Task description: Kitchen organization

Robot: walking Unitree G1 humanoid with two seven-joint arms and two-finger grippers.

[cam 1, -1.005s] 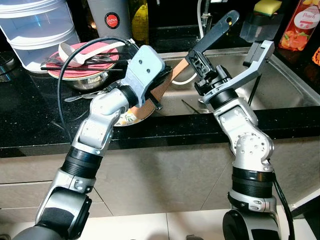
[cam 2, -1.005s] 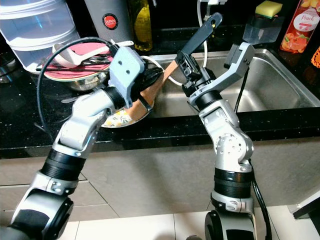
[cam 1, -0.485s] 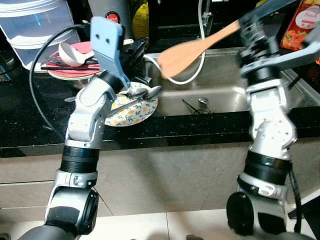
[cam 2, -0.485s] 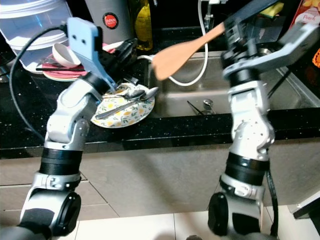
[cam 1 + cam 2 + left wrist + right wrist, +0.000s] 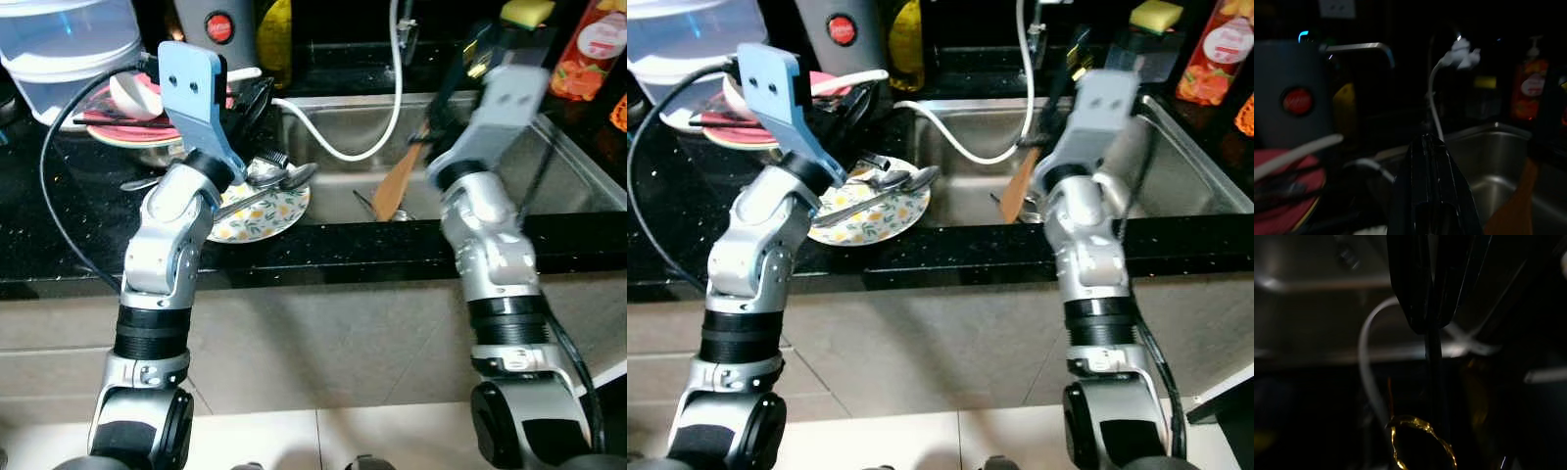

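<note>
So I've got the right gripper clamped on the black handle of the wooden spatula, blade pointing down into the steel sink, hanging well above the basin floor near the drain. In the right wrist view the fingers are pinched tight with the thin handle running out from between them.

The left gripper is parked over the counter, above the back edge of the floral plate. Its fingers look pressed together in the left wrist view, nothing between them as far as I can see.

What worries me: the white hose loops down from the faucet right across the sink, just beside the spatula. If I swing the right arm toward the left, I reckon the blade snags it. The grip is also low on the handle, near the blade, so any bump against the sink wall could twist the spatula loose.

The plate overhangs the sink rim a little and has spoons piled on it, so a nudge from the left arm could probably tip it in.

Most open room looks to be straight down and toward the sink's right side. Stacked dishes crowd the counter behind the left arm.
</note>
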